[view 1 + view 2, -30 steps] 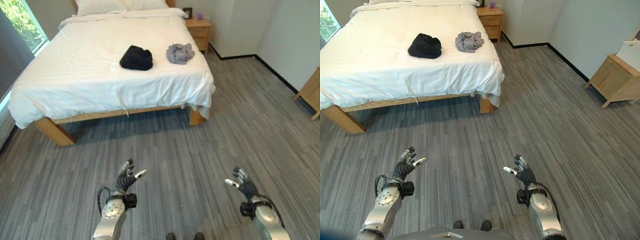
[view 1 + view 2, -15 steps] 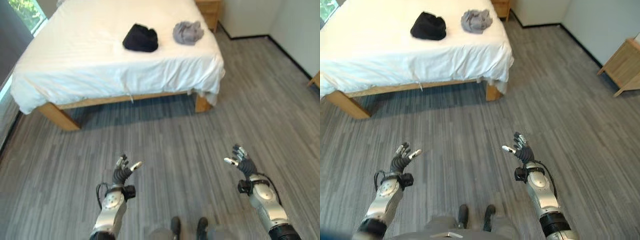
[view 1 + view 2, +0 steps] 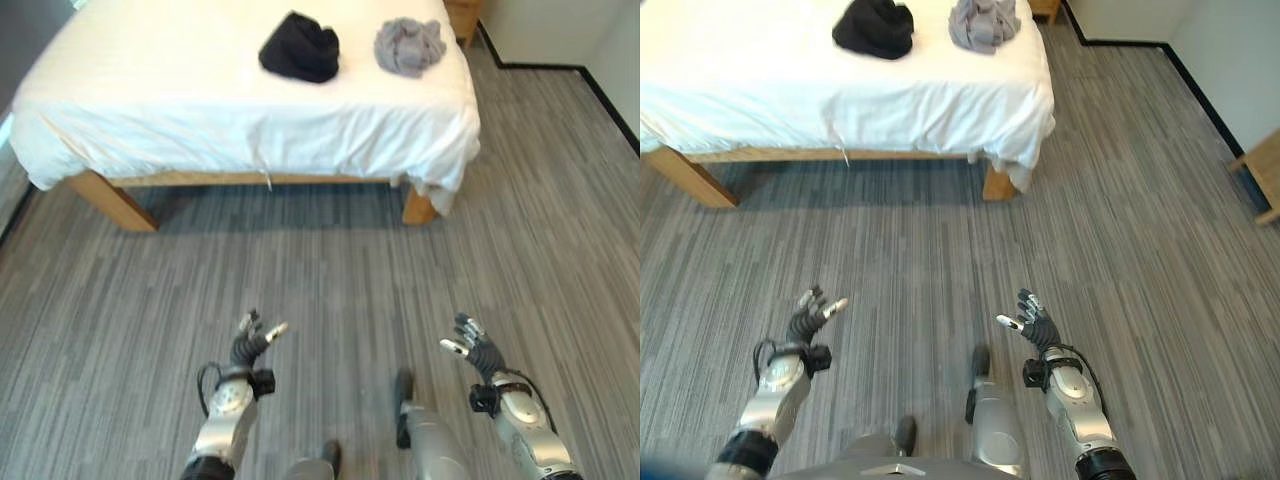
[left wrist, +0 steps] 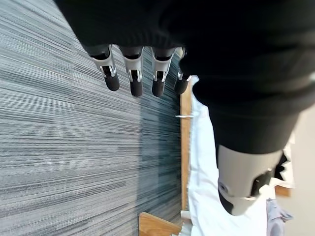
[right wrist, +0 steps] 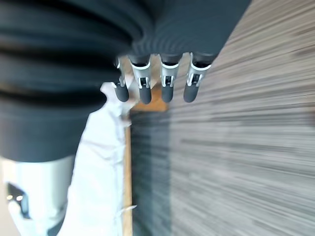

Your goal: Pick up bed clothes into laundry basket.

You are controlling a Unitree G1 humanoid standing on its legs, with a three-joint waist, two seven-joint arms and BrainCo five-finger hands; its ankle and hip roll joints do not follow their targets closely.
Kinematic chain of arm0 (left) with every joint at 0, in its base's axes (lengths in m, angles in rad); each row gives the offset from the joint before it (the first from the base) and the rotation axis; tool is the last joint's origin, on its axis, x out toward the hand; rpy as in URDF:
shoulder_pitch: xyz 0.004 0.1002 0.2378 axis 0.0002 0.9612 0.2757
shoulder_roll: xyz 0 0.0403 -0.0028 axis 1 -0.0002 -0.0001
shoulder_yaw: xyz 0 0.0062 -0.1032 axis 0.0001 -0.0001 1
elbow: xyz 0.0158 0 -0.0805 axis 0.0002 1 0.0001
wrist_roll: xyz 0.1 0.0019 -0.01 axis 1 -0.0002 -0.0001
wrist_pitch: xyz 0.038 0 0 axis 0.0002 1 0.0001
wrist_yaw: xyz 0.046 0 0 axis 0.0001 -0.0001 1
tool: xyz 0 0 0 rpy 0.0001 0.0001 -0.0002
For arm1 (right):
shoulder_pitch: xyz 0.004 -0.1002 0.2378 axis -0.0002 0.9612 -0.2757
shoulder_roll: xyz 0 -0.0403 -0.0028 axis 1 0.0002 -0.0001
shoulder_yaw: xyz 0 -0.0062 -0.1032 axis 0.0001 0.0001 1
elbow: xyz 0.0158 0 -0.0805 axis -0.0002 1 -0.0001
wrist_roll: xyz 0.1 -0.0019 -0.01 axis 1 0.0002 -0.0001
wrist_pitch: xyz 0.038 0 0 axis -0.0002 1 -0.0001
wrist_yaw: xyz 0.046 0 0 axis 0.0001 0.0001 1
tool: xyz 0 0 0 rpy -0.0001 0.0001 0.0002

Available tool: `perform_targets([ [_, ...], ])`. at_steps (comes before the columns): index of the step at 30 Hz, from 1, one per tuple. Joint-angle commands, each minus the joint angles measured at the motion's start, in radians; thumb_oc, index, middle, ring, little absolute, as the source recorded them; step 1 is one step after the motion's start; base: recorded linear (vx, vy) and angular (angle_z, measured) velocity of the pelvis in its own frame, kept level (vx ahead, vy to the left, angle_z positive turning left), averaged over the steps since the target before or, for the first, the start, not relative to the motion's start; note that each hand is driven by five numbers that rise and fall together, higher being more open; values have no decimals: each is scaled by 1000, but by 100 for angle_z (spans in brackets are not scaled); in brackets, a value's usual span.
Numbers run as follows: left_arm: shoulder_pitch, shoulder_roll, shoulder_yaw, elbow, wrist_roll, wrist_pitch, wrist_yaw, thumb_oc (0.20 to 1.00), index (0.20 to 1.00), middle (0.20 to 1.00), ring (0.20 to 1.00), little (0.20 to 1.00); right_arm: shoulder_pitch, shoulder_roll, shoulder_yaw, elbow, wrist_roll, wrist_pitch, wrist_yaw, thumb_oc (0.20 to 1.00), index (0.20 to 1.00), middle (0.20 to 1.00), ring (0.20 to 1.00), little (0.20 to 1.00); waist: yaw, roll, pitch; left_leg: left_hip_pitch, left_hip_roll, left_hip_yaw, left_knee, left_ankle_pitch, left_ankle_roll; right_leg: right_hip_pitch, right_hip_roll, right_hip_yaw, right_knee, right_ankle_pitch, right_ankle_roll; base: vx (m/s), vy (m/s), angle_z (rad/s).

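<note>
Presently, the scene is set down as follows.
Bed: a wooden bed (image 3: 110, 195) covered with a white sheet (image 3: 200, 110) is seen at the far side of the room, well apart from both hands.
Black garment: a crumpled black garment (image 3: 300, 47) is seen lying on the sheet, toward the bed's right half.
Grey garment: a bunched grey garment (image 3: 409, 45) is seen on the sheet near the black one, to its right and not touching it.
Left hand: the left hand (image 3: 249, 346) is held low over the grey striped floor (image 3: 330, 280), with nothing in it; its fingers (image 4: 134, 78) are seen loosely extended and the thumb is set apart.
Right hand: the right hand (image 3: 472, 348) is held over the floor at about the same height, well apart from the left; its fingers (image 5: 167, 84) are seen relaxed and spread, and nothing is grasped.
Bed leg: a wooden leg (image 3: 418, 208) is seen at the bed's near right corner, partly draped by the hanging sheet.
Wall: a pale wall with a dark skirting (image 3: 560, 66) is seen at the far right.
</note>
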Motion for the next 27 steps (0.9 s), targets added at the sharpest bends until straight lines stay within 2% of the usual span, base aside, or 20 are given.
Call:
perform_targets([
  [1, -36, 28, 13, -90, -23, -30, -41, 1000, 1000, 1000, 1000, 1000, 22, -69, -42, -111, 116, -31, 22, 1000, 1000, 1000, 1000, 1000, 24, -12, 6, -29, 109, 101, 360, 429, -69, 54, -24, 25, -85, 60, 26, 586, -541, 12],
  [2, -37, 28, 10, -95, -15, -25, -37, 1000, 1000, 1000, 1000, 1000, 27, -79, -43, -103, 113, -30, 19, 1000, 1000, 1000, 1000, 1000, 43, -25, 25, -94, 112, 134, 438, 400, -59, 103, -16, 26, -95, 32, 11, 557, -440, -5],
  [4, -42, 19, 4, -100, -42, -25, -44, 1000, 1000, 1000, 1000, 1000, 17, -102, -51, -78, 94, -17, 3, 1000, 1000, 1000, 1000, 1000, 94, -26, 42, -236, 79, 166, 439, 352, -48, 200, -7, 31, -136, 2, 13, 561, -291, -13],
  [5, -38, 14, 4, -105, -54, -28, -46, 1000, 1000, 1000, 1000, 1000, 14, -106, -59, -76, 90, -17, 1, 1000, 1000, 1000, 1000, 1000, 110, -25, 38, -290, 79, 182, 397, 345, -49, 234, -9, 28, -151, -11, 16, 695, -154, -6],
  [6, -23, 13, 8, -115, -50, -33, -56, 1000, 1000, 1000, 1000, 1000, 15, -114, -84, -75, 95, -24, -4, 1000, 1000, 1000, 1000, 1000, 127, -2, 23, -314, 104, 223, 203, 363, -53, 288, 11, 19, -177, -31, 26, 638, -101, -11],
  [8, -12, 17, 3, -123, -55, -32, -64, 1000, 1000, 1000, 1000, 1000, 19, -111, -91, -76, 93, -24, 0, 1000, 1000, 1000, 1000, 1000, 140, -12, 18, -316, 107, 226, 202, 365, -55, 311, -7, 18, -187, -34, 30, 672, -7, -20],
  [9, 4, 20, -1, -107, -30, -30, -67, 1000, 1000, 1000, 1000, 1000, 17, -100, -110, -67, 78, -37, -22, 1000, 1000, 1000, 1000, 1000, 173, 38, -32, -325, 130, 337, -260, 429, -56, 391, 46, 8, -222, -85, 51, 1015, 58, -27],
  [10, 9, 20, 4, -108, -25, -29, -65, 1000, 1000, 1000, 1000, 1000, 14, -97, -104, -76, 67, -37, -21, 1000, 1000, 1000, 1000, 1000, 189, 28, -41, -282, 99, 332, -384, 455, -49, 439, 43, 18, -233, -102, 60, 1222, 54, -24],
  [12, 8, 16, 11, -113, -10, -25, -58, 1000, 1000, 1000, 1000, 1000, -7, -87, -98, -60, 50, -30, -17, 1000, 1000, 1000, 1000, 1000, 204, 20, -67, -278, 98, 334, -421, 485, -57, 498, 41, 18, -220, -125, 72, 659, 25, -8],
  [14, 31, 29, 37, -143, -11, -24, -58, 1000, 1000, 1000, 1000, 1000, -10, -65, -84, -81, 29, -25, 4, 1000, 1000, 1000, 1000, 1000, 213, -7, -89, -234, 79, 346, -381, 428, -9, 487, -1, 20, -108, -103, 106, 478, 60, -20],
  [15, 32, 30, 37, -143, -11, -24, -58, 1000, 1000, 1000, 1000, 1000, -10, -65, -84, -81, 29, -25, 4, 1000, 1000, 1000, 1000, 1000, 217, -5, -92, -238, 84, 348, -380, 428, -9, 481, 2, 25, -107, -100, 105, 440, 147, -23],
  [16, 35, 37, 36, -150, -6, -20, -63, 1000, 1000, 1000, 1000, 1000, -16, -48, -62, -88, -13, -24, 8, 1000, 1000, 1000, 1000, 1000, 230, -29, -90, -202, 55, 351, -334, 373, 41, 386, -61, 30, 197, 99, 182, 409, 204, -50],
  [17, 23, 41, 32, -156, -12, -17, -64, 1000, 1000, 1000, 1000, 1000, -22, -39, -62, -82, -13, -27, -4, 1000, 1000, 1000, 1000, 1000, 218, -13, -75, -154, 56, 345, -355, 360, 58, 308, -76, 43, 357, 189, 192, 407, 204, -54],
  [18, 22, 41, 32, -156, -12, -17, -64, 1000, 1000, 1000, 1000, 1000, -23, -39, -62, -82, -13, -27, -4, 1000, 1000, 1000, 1000, 1000, 223, -9, -77, -157, 62, 348, -357, 362, 58, 302, -71, 47, 356, 193, 191, 411, 195, -62],
  [19, 8, 57, 24, -158, 4, -18, -66, 1000, 1000, 1000, 1000, 1000, -21, -14, -67, -92, 27, -32, -4, 1000, 1000, 1000, 1000, 1000, 179, 25, -56, -75, 68, 317, -394, 331, 77, 195, -66, 50, 478, 167, 159, 463, 112, -9],
  [21, 6, 78, 19, -174, 25, -18, -86, 1000, 1000, 1000, 1000, 1000, -5, -22, -77, -125, 9, -24, 14, 1000, 1000, 1000, 1000, 1000, 145, 32, -48, 7, 59, 279, -438, 314, 74, 119, -98, 14, 398, 108, 140, 629, -20, 55],
  [22, -4, 86, 14, -178, 13, -21, -96, 1000, 1000, 1000, 1000, 1000, 3, -43, -100, -160, -4, -29, 14, 1000, 1000, 1000, 1000, 1000, 125, 28, -53, 41, 59, 250, -455, 299, 51, 78, -118, 2, 226, 89, 133, 462, -136, 92],
  [23, -4, 86, 13, -177, 12, -21, -96, 1000, 1000, 1000, 1000, 1000, 5, -43, -101, -162, -4, -28, 14, 1000, 1000, 1000, 1000, 1000, 120, 30, -51, 48, 60, 244, -459, 297, 50, 91, -118, -6, 219, 86, 133, 486, -203, 104],
  [26, -48, 117, 15, -167, 88, -34, -65, 1000, 1000, 1000, 1000, 1000, -12, -123, -168, -231, -81, -66, -27, 1000, 1000, 1000, 1000, 1000, 77, -3, -45, 99, 54, 183, -473, 236, 22, 139, -79, 78, -144, 52, 155, 380, -166, 109],
  [27, -30, 100, -3, -185, 38, -29, -101, 1000, 1000, 1000, 1000, 1000, -9, -104, -180, -269, -60, -45, -13, 1000, 1000, 1000, 1000, 1000, 87, -8, -54, 85, 58, 178, -462, 243, 18, 174, -78, 93, -145, 56, 162, 247, -115, 114],
])
